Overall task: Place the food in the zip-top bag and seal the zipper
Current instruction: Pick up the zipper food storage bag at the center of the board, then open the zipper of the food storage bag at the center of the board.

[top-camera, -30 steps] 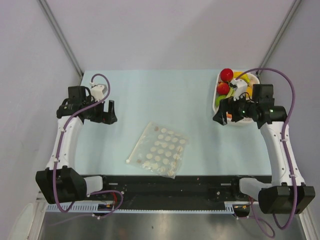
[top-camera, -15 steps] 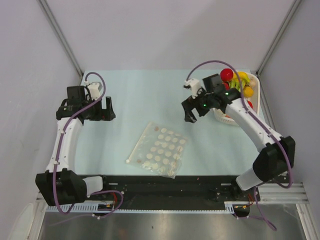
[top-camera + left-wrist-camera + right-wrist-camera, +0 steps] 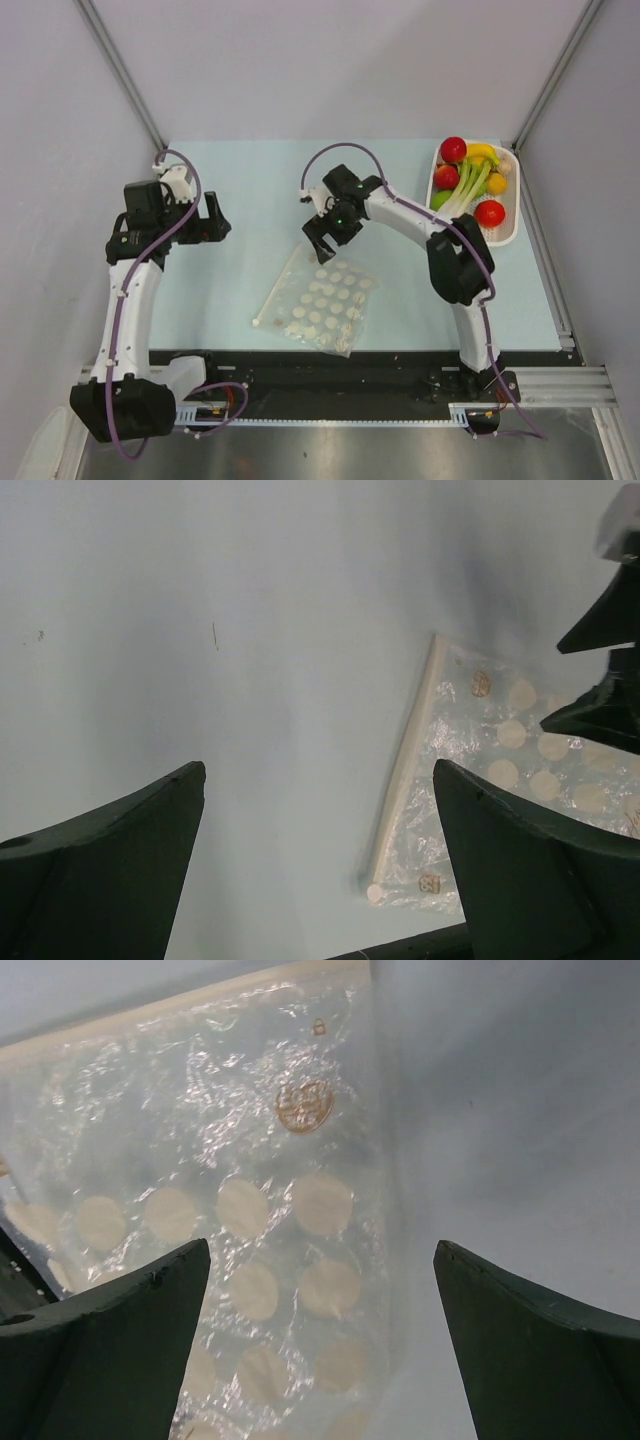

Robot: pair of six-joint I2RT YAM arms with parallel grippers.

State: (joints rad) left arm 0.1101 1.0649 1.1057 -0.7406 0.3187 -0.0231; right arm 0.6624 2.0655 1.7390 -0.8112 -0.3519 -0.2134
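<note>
Food (image 3: 453,149) sits in basket (image 3: 505,236); zip-top bag (image 3: 318,300) lies flat; both jaws released.

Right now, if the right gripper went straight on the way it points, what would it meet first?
The zip-top bag: the right gripper, jaws open, points down at its far corner, dotted plastic between its fingers in the wrist view. The remaining gap is unclear.

The right tool (image 3: 321,247), jaws wide, has swung away from the white perforated plastic basket (image 3: 513,226) at the 2 o'clock corner of the pale desk (image 3: 260,180); it has come to the middle, over the 12 o'clock corner of the clear dotted zip-top bag (image 3: 318,300); the basket's glossy red, orange and green toy fruits (image 3: 489,212) are now uncovered; the left arm's wrist (image 3: 140,207) has drifted slightly toward 9 o'clock.
</note>
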